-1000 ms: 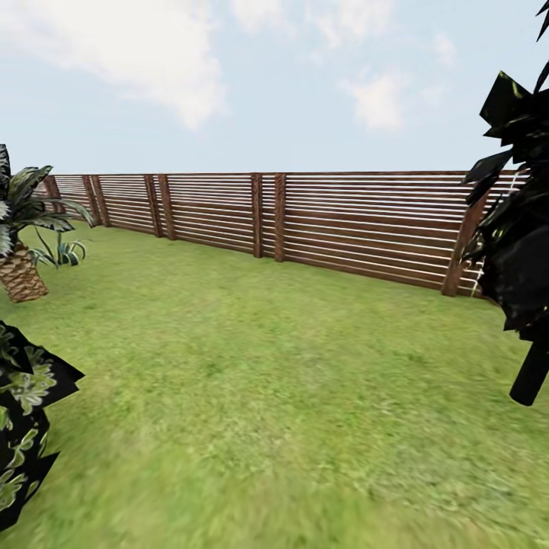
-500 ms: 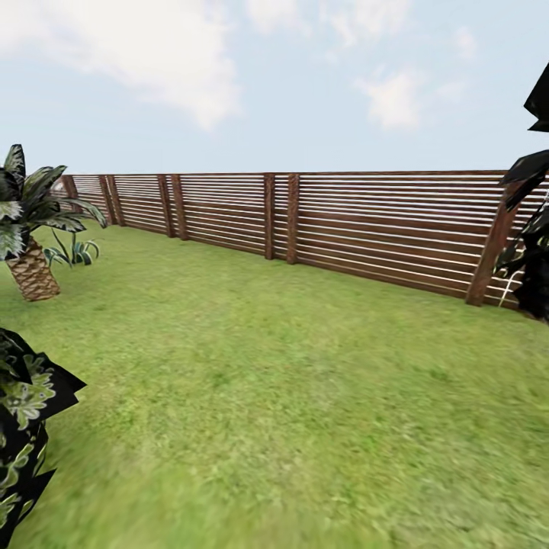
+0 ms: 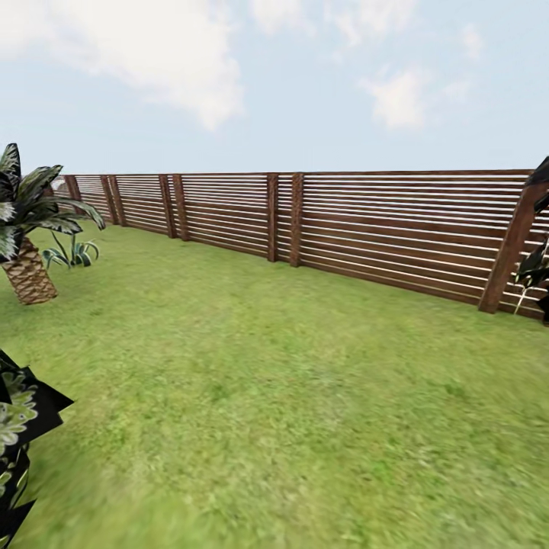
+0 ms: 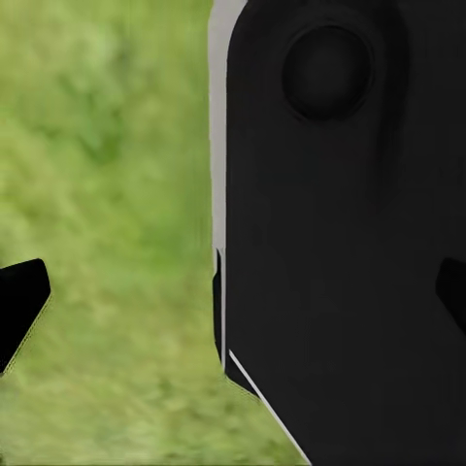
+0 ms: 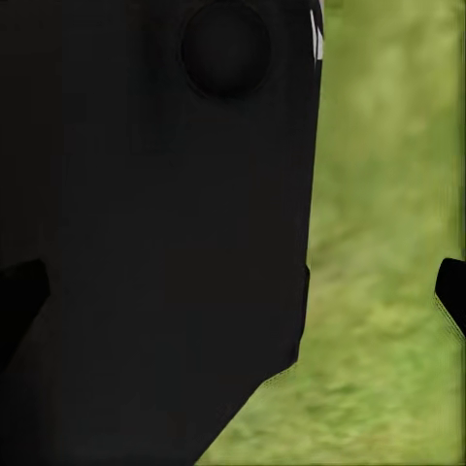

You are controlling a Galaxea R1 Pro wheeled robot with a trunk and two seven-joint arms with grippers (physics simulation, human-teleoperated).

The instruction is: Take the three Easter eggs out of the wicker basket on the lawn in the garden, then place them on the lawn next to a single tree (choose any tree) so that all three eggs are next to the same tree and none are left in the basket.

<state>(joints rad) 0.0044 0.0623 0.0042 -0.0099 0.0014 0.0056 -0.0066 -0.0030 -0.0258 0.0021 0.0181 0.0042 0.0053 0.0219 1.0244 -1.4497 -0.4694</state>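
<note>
Compared with one second ago, the whole head view has panned left. Nearest is leafy tree foliage, then the lawn, one palm, one fence. Basket and eggs are out of sight; better turn slowly while searching. Each end effector's state I cannot tell.

You get bright, even daylight in head view; pale sky with soft clouds, no sun disc, no glare. Lawn flat-lit, no clear cast shadows. Grass texture smeared and blurry toward near edge; fence slats crisp. Dark leaves at edge nearly black. Both wrist views: you see grass soft, out of focus; black robot body featureless, underexposed.
</note>
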